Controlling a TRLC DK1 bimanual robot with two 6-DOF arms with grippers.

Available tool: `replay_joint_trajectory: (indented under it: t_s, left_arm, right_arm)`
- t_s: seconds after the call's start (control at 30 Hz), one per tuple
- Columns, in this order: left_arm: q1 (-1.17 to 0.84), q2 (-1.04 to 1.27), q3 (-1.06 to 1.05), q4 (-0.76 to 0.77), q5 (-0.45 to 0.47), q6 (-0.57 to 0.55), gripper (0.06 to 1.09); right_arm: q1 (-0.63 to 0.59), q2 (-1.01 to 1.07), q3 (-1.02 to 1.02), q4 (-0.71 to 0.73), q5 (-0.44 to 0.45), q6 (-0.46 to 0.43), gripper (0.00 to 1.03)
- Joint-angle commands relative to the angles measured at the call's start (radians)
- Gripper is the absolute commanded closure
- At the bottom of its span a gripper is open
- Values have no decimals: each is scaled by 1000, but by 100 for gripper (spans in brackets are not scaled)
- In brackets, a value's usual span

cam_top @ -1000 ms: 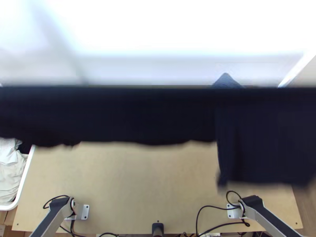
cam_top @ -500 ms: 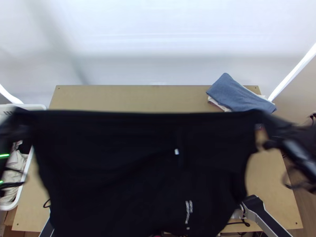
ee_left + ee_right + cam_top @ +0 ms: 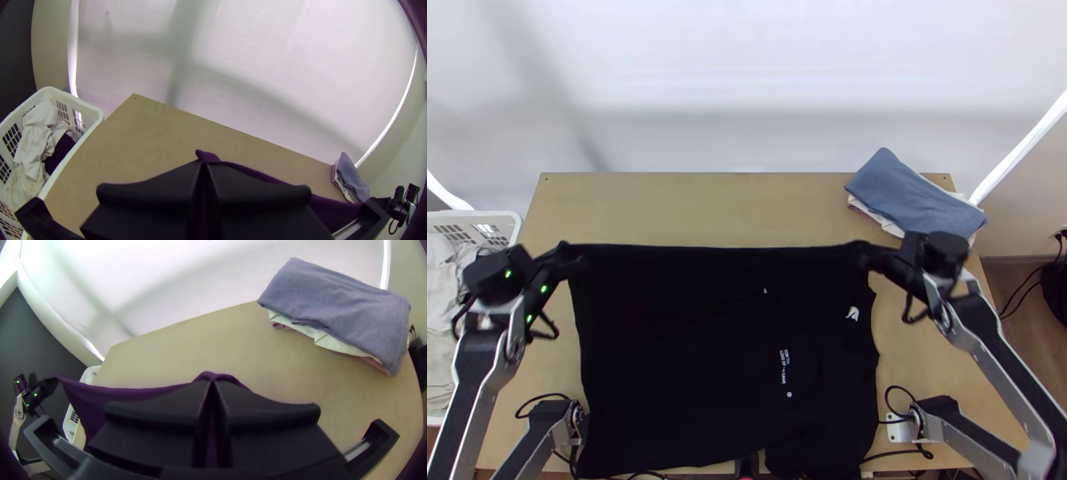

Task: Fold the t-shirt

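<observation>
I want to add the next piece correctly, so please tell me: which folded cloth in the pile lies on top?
The blue-grey cloth: its broad face is uncovered, while the white cloth and pinkish cloth peek out beneath it.

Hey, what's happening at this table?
A robot is working on a black T-shirt. Its left hand and right hand grip it at opposite ends of its far edge, stretching that edge between them. The shirt is spread out, not yet folded. A stack of folded cloth sits at the table's far right.

The black t-shirt [image 3: 683,344] hangs spread, its top edge taut.
</observation>
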Motion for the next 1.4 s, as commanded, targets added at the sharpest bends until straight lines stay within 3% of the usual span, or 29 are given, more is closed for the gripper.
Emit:
replay_joint_trajectory:
  t_s: [0.0, 0.2, 0.33, 0.7, 1.2, 1.37]
  left_arm:
    - [31, 146, -3, 102, 1, 16, 105]
    - [38, 445, 127, 141, 7, 47, 105]
    - [38, 600, 225, 127, 94, 62, 105]
    - [81, 975, 595, 81, 105, 62, 105]
    - [90, 1308, 1091, -119, 105, 25, 105]
    - [83, 1402, 1296, -381, 140, 16, 105]
  right_arm:
    - [-30, 166, 97, 47, -6, 51, 100]
    - [-39, 431, 304, 43, -8, 51, 100]
    - [-39, 565, 451, 17, -8, 60, 100]
    - [-31, 823, 743, -28, 0, 72, 100]
    - [-34, 1086, 1185, -212, 6, 95, 100]
    - [-34, 1183, 1386, -384, 6, 146, 100]
